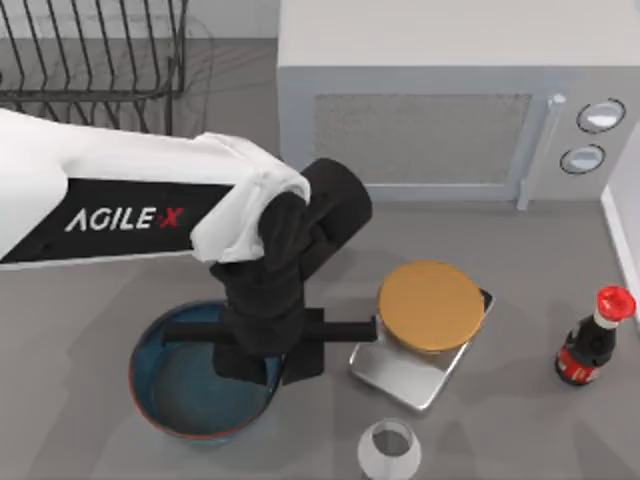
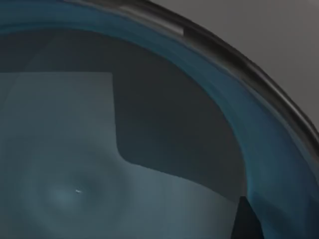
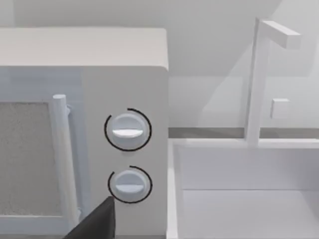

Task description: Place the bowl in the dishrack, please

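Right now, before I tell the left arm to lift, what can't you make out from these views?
- Left gripper fingers: top view, hidden under its own wrist over the bowl; whether they clamp the rim is unclear.
- Bowl: left wrist view, cut off by the edges.
- Dishrack: top view, cut off at the top-left corner.
- Right gripper: right wrist view, just a dark tip facing the microwave.

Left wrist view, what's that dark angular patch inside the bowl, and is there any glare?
Left wrist view: a hard-edged shadow lies across the bowl, with one tiny bright glint near its bottom. Top view: the left pincer hangs over the bowl, likely casting that shadow.
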`<act>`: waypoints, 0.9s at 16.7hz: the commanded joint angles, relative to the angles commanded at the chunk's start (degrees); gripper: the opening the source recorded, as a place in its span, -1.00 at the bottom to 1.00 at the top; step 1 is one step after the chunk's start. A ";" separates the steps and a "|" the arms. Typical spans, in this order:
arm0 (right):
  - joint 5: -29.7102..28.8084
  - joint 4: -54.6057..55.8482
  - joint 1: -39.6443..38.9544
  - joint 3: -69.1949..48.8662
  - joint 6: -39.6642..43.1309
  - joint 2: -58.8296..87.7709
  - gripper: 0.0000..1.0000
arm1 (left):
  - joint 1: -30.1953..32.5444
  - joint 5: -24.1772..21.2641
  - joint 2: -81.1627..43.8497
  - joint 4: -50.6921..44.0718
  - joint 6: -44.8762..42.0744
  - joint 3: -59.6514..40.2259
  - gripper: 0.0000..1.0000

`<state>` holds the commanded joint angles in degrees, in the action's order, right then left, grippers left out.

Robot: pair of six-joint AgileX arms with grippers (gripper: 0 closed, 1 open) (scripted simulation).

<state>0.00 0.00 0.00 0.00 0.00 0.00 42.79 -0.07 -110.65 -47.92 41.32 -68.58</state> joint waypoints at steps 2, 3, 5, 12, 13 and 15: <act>0.00 0.00 0.00 0.00 0.00 0.00 1.00 | 0.00 0.00 0.00 0.00 0.00 0.00 -1.00; 0.00 0.00 0.00 0.00 0.00 0.00 1.00 | 0.00 0.00 0.00 0.00 0.00 0.00 -1.00; 0.00 0.00 0.00 0.00 0.00 0.00 1.00 | -0.04 -0.01 0.17 -0.11 -0.03 -0.07 -1.00; 0.00 0.00 0.00 0.00 0.00 0.00 1.00 | 0.35 0.00 0.77 -16.01 0.66 -14.89 -1.00; 0.00 0.00 0.00 0.00 0.00 0.00 1.00 | 0.37 0.00 1.03 -19.72 0.74 -18.04 -1.00; 0.00 0.00 0.00 0.00 0.00 0.00 1.00 | 0.47 -0.01 1.66 -27.39 0.80 -24.47 -1.00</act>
<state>0.00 0.00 0.00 0.00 0.00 0.00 43.26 -0.08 -108.99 -75.30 42.12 -93.05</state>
